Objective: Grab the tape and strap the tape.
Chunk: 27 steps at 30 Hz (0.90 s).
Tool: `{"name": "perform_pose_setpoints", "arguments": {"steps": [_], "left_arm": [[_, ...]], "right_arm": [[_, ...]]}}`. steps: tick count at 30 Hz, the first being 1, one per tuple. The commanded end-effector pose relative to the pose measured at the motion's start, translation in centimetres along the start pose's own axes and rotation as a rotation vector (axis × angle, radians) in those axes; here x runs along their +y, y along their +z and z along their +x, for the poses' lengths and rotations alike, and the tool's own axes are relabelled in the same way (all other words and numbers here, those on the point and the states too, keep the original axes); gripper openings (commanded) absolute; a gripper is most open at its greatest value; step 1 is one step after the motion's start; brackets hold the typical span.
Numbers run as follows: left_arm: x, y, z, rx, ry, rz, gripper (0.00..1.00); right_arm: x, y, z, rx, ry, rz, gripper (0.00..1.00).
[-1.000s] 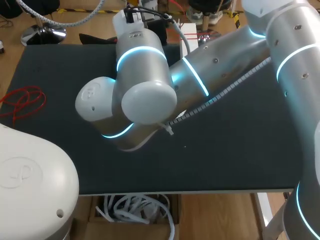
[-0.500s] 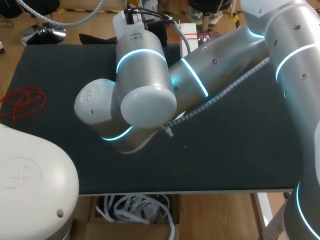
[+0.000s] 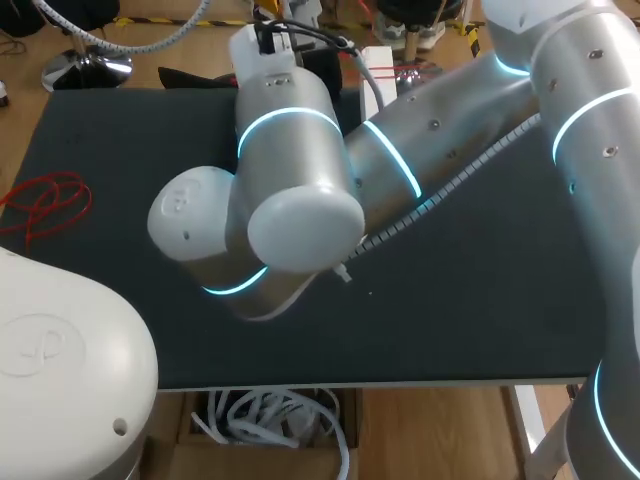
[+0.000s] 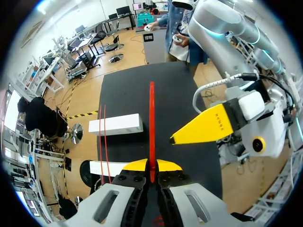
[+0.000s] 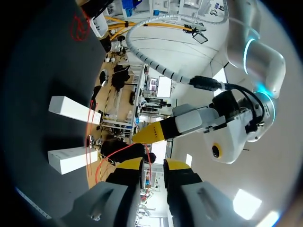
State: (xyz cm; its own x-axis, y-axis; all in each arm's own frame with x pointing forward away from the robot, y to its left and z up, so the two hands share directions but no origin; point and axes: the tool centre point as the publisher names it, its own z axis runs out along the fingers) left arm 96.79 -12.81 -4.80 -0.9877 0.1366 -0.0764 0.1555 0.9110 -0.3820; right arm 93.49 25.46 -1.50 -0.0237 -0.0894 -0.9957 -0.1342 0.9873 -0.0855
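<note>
A thin red tape (image 4: 152, 118) runs taut from my left gripper (image 4: 151, 165) out over the dark table, and that gripper's yellow tips are shut on it. Two strands of the tape (image 4: 102, 142) cross two white blocks (image 4: 116, 124) (image 4: 102, 168) beside it. My right gripper's yellow finger (image 4: 203, 128) hangs close to the taut tape on its other side. In the right wrist view my right gripper (image 5: 152, 165) is open with a small gap, and the red tape (image 5: 147, 158) shows beyond its tips. In the head view both grippers' fingers are hidden behind the arms.
A loose red coil (image 3: 45, 205) lies near the table's left edge. One white block (image 3: 378, 65) with red strands shows at the far edge. My right arm's big joints (image 3: 300, 210) hang over the table's middle. The dark mat (image 3: 480, 290) is bare at the right.
The arm joints over the table's middle have shifted slightly toward the near edge and to the right. The red coil has not moved.
</note>
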Motion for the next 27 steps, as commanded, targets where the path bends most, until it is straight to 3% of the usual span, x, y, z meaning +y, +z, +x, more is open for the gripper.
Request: {"name": "perform_pose_setpoints", "arguments": {"steps": [1,4,7,8,9,19,27], "left_arm": [[0.0,0.0,0.0,0.000,-0.001,-0.003,0.00],[0.0,0.0,0.0,0.000,-0.001,-0.003,0.00],[0.0,0.0,0.0,0.000,-0.001,-0.003,0.00],[0.0,0.0,0.0,0.000,-0.001,-0.003,0.00],[0.0,0.0,0.0,0.000,-0.001,-0.003,0.00],[0.0,0.0,0.0,0.000,-0.001,-0.003,0.00],[0.0,0.0,0.0,0.000,-0.001,-0.003,0.00]], "right_arm": [[-1.1,-1.1,-0.7,0.011,0.013,-0.007,0.29],[-2.3,-1.4,-1.1,0.009,0.029,0.003,0.47],[-3.6,-1.4,-1.4,0.003,0.036,0.009,0.58],[-4.2,-1.3,-1.5,-0.001,0.039,0.009,0.72],[-4.6,-1.3,-1.6,-0.003,0.040,0.009,0.76],[-9.7,-0.4,-1.8,-0.015,0.056,0.020,0.77],[-14.5,1.1,-2.1,-0.025,0.082,0.028,1.00]]}}
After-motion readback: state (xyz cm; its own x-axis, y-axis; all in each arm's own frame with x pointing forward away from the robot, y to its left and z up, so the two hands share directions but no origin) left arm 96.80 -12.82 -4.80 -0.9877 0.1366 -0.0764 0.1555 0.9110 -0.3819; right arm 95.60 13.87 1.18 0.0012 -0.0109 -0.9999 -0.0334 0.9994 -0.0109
